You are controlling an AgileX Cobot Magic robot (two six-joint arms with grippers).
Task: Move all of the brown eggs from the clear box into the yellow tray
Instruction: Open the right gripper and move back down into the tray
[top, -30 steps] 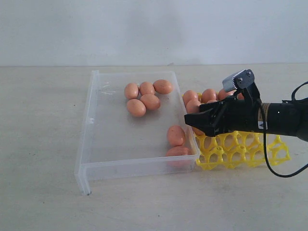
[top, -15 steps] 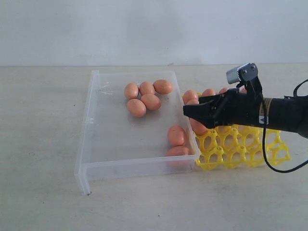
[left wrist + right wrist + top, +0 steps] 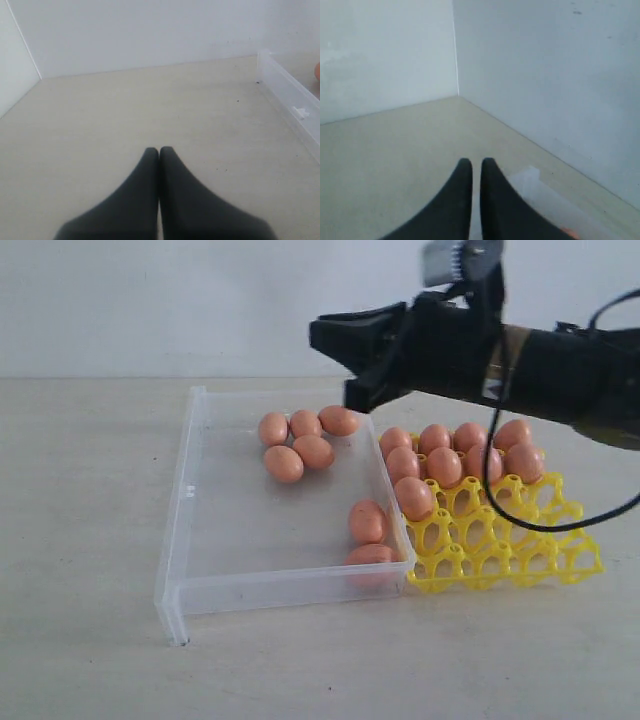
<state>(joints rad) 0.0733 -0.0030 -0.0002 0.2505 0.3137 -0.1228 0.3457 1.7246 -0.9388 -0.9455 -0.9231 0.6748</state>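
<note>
Several brown eggs (image 3: 283, 464) lie in the clear box (image 3: 190, 540): a cluster at its far end and two (image 3: 366, 522) by its right wall. Several more eggs (image 3: 444, 466) fill the far rows of the yellow tray (image 3: 500, 555), one (image 3: 414, 498) in a nearer cup. My right gripper (image 3: 330, 345) hangs high above the box's far right corner. In the right wrist view its fingertips (image 3: 472, 161) stand almost together with nothing between them, over the box's corner (image 3: 535, 185). My left gripper (image 3: 159, 149) is shut and empty over bare table, beside the box's wall (image 3: 290, 95).
The box and tray stand side by side on a pale table (image 3: 90, 490), with a white wall (image 3: 200, 300) behind. A black cable (image 3: 545, 515) from the right arm loops down over the tray's right part.
My right gripper has risen from low over the tray's left cups and swung up and left, its jaws closing. The egg in the nearer cup now shows in full.
</note>
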